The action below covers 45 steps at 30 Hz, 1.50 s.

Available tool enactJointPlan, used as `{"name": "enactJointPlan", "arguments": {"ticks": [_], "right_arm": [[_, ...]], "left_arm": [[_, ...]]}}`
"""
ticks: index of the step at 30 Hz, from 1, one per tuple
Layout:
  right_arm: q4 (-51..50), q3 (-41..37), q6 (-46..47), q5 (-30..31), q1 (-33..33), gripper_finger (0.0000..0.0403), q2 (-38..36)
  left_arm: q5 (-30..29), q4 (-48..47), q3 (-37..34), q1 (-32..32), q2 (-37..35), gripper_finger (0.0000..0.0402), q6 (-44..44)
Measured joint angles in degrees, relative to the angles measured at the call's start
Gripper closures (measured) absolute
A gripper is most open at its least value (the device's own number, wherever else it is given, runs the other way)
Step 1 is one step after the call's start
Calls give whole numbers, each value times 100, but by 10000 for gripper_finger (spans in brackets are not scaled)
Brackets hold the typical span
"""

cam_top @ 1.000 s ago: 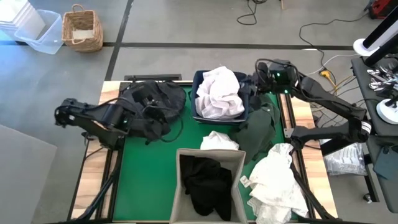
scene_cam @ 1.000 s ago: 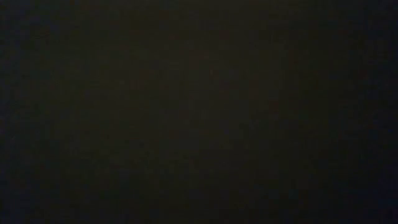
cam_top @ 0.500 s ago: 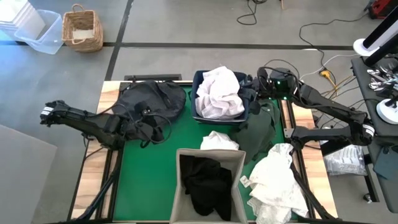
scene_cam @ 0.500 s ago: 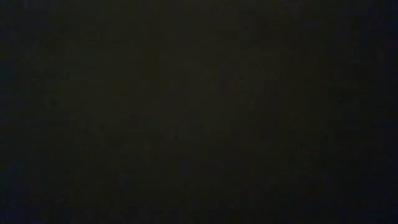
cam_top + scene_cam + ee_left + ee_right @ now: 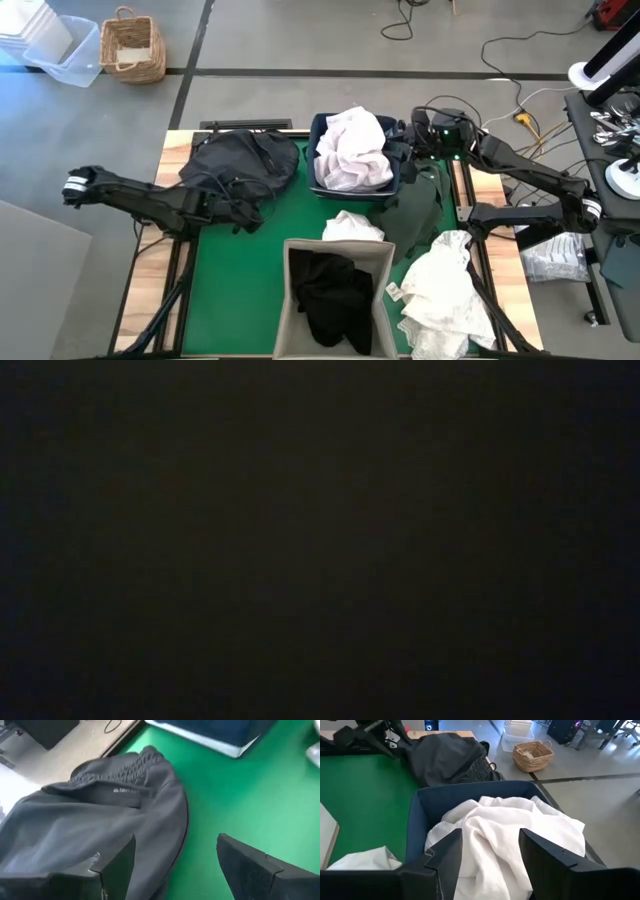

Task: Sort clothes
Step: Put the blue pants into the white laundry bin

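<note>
- Clothes: white garment (image 5: 352, 150) piled in navy bin (image 5: 322, 125) at table's 12 o'clock; charcoal garment (image 5: 240, 162) at 10 o'clock.
- Right gripper (image 5: 487, 851) over the bin, fingers apart, empty.
- Left gripper (image 5: 175, 857) beside charcoal garment, fingers spread, empty.

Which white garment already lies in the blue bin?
The big wrinkled white garment heaped in the blue bin; the other white ones lie on the green mat.

The left arm lies low and stretched out, its elbow jutting past the counter's left edge, and its left claw (image 5: 175, 865) has its fingers spread with nothing between them. The right arm reaches in from the right side, bent at the elbow; its right claw (image 5: 490, 855) is parted and empty.
</note>
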Motion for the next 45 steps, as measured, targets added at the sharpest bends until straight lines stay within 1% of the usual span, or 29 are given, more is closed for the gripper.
{"name": "enactJointPlan", "arguments": {"ticks": [5, 13, 14, 17, 19, 22, 25, 28, 32, 38, 43, 45], "right_arm": [[0, 0, 6, 1, 0, 207, 51], [0, 0, -1, 1, 0, 208, 81], [0, 0, -1, 1, 0, 207, 81], [0, 0, -1, 1, 0, 206, 81], [0, 0, -1, 1, 0, 208, 81], [0, -2, 10, 1, 0, 208, 81], [1, -10, 63, 1, 0, 206, 79], [-2, -37, 61, 1, 0, 205, 79], [-5, -94, 59, 1, 0, 204, 79], [-6, -179, 59, 1, 0, 204, 79], [-4, -188, 60, 1, 0, 204, 79], [-4, -188, 58, 1, 0, 204, 79]], "left_arm": [[-16, 67, -37, 13, 320, 146, -64], [-46, 71, -132, 39, 788, 146, -41], [-137, 66, -181, 71, 846, 146, -61], [-675, 86, -349, 200, 1020, 146, -92], [-778, 130, -444, 257, 1108, 146, 41], [-781, 456, -469, 273, 1188, 146, 390], [-593, 772, -477, 271, 1214, 146, 842], [-541, 812, -481, 285, 1214, 146, 1080], [-529, 805, -516, 369, 1225, 146, 1294], [-138, 819, -725, 527, 1332, 146, 1508], [-146, 877, -957, 529, 1393, 146, 1475], [-259, 967, -1012, 529, 1407, 146, 1478]]}}
